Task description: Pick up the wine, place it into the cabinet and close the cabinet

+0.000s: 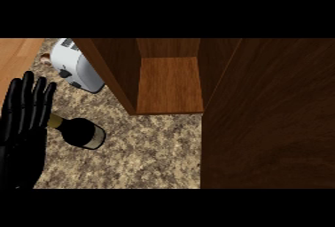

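Observation:
The wine bottle (79, 131) stands on the speckled stone counter (144, 155) at centre left, dark glass with a gold neck foil and a pale label band. My left hand (23, 119) shows at the left edge, open with fingers straight and pointing up, just left of the bottle's neck and not holding it. The wooden cabinet (167, 82) is open at the top centre, with a bare shelf inside. Its open door (268, 115) fills the right side of the view. My right hand is out of sight.
A white toaster (77, 66) sits at the back left, against the cabinet's left wall. A small brown object (45, 57) lies beside it near the counter's wooden edge. The counter is bare in front of the cabinet opening.

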Available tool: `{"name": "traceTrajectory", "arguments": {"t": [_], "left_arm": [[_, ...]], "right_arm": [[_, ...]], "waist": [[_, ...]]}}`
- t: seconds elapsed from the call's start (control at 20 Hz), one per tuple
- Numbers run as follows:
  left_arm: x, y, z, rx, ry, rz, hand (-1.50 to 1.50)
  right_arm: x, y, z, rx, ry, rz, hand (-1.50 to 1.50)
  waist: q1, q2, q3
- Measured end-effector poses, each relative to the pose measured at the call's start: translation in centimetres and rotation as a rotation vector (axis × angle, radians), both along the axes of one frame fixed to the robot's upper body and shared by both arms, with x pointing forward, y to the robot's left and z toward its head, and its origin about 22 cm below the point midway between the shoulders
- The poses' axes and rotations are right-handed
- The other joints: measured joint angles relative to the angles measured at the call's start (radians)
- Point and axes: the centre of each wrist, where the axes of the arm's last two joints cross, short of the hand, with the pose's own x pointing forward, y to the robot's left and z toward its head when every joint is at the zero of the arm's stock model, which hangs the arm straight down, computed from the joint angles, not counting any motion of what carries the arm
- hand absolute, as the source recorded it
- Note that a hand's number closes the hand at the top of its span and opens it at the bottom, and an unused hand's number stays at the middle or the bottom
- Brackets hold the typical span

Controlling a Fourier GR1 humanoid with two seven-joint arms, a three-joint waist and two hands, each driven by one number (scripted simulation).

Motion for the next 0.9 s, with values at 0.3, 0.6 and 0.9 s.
{"name": "traceTrajectory", "arguments": {"t": [0.3, 0.6, 0.9], "left_arm": [[1.8, 3.2, 0.8, 0.026, -0.026, 0.010, -1.50], [1.8, 3.7, 1.6, -0.103, 0.104, -0.062, -1.50], [0.7, 4.1, 4.4, -0.137, 0.152, -0.087, -1.50]], "right_arm": [[-2.1, 0.1, 0.5, -0.002, -0.015, -0.017, -1.50], [-4.6, 2.0, 2.2, 0.087, 0.071, 0.172, -1.50], [-7.0, 3.6, 4.3, 0.102, 0.105, 0.225, -1.50]], "waist": [[0.019, -0.018, 0.004], [0.024, -0.024, 0.005], [0.028, -0.025, 0.005]]}}
